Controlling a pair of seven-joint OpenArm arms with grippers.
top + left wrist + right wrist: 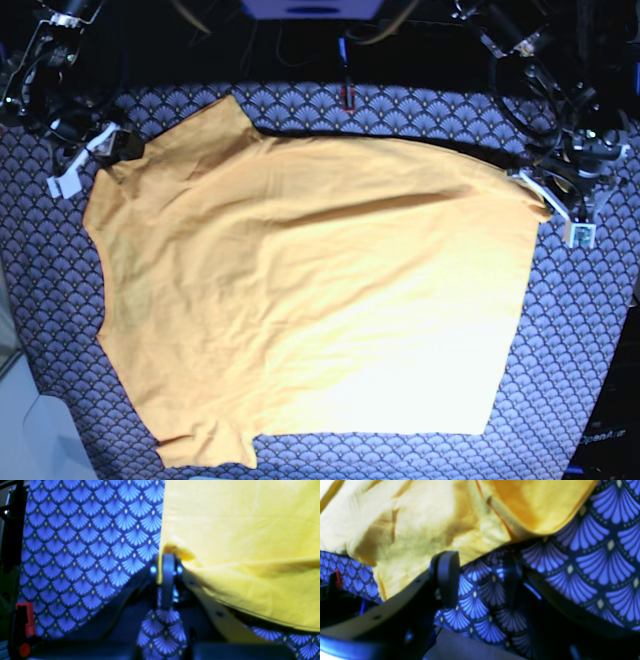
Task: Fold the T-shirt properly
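The orange-yellow T-shirt [300, 290] lies spread over most of the table, with its hem corner lifted at the right in the base view. My left gripper [543, 197] is shut on that corner. In the left wrist view the yellow cloth [237, 530] bunches where the left gripper [167, 560] pinches it and drapes away to the right. At the far left of the base view my right gripper [118, 150] is beside the shirt's upper edge. In the right wrist view the right gripper [480, 567] is open, with only patterned cloth between its fingers and the T-shirt [415, 530] just beyond them.
A navy cloth with a fan-scale pattern [580, 350] covers the table under the shirt. A small red part [348, 97] sits at the back edge. Cables and arm bases crowd both back corners. A red-tipped black clamp [25, 620] stands at the left in the left wrist view.
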